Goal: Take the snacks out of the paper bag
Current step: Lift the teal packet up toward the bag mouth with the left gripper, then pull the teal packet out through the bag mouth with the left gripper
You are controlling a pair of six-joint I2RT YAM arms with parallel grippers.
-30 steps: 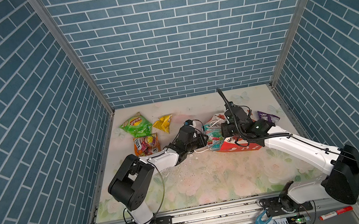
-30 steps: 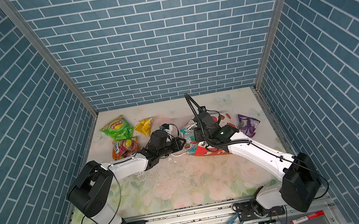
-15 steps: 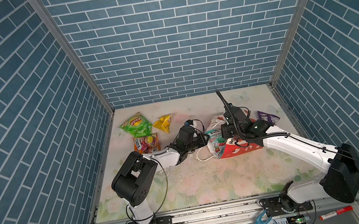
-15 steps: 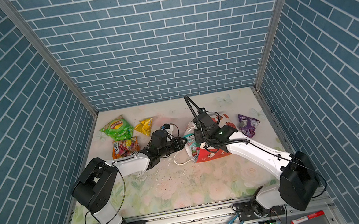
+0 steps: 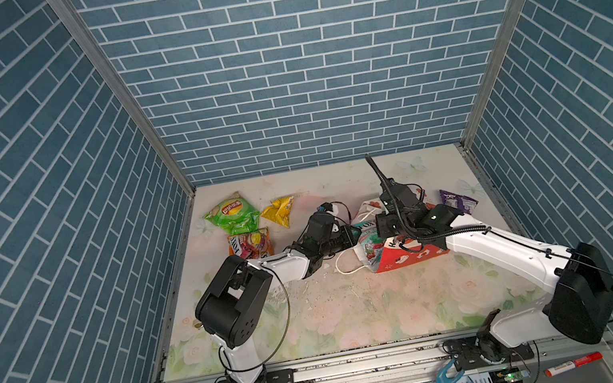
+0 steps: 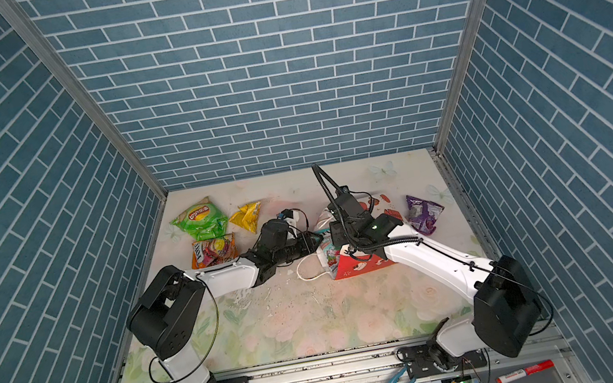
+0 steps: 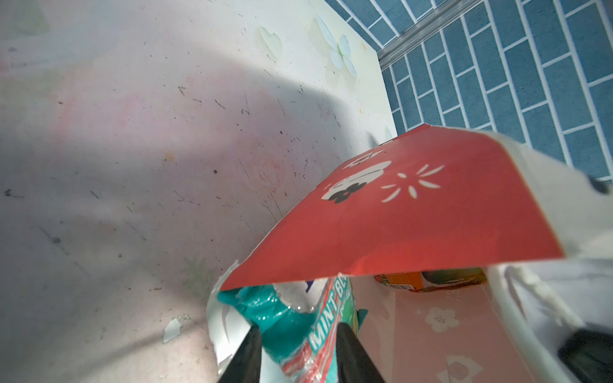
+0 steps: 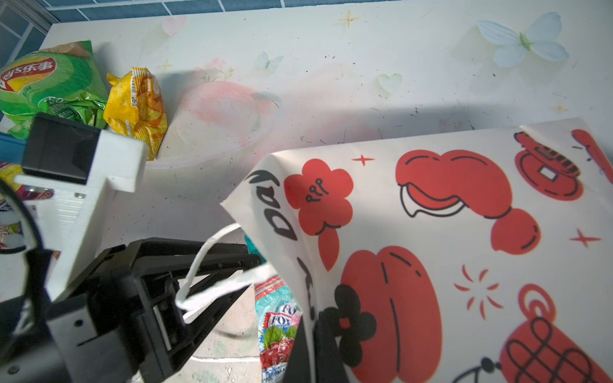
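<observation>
**Drawing the teal packet clear of the bag mouth**

The paper bag lies on its side on the counter, with its mouth turned toward the left arm. The right end effector is clenched on the bag's upper wall near the rim and props the mouth open. The left end effector is still part open at the teal packet, one finger toward each side, and the packet sits half out of the mouth. An orange packet lies deeper inside. Out on the counter are a green packet, a yellow packet, a second orange packet and a purple packet.

The pull should probably run low and straight back, away from the mouth, so the foil does not catch on the ragged paper rim. The cord handle loops close by and could snag. A slow, steady draw suits a hold on one end of the packet. The right pinch must stay firm, or the bag may slide along.
</observation>
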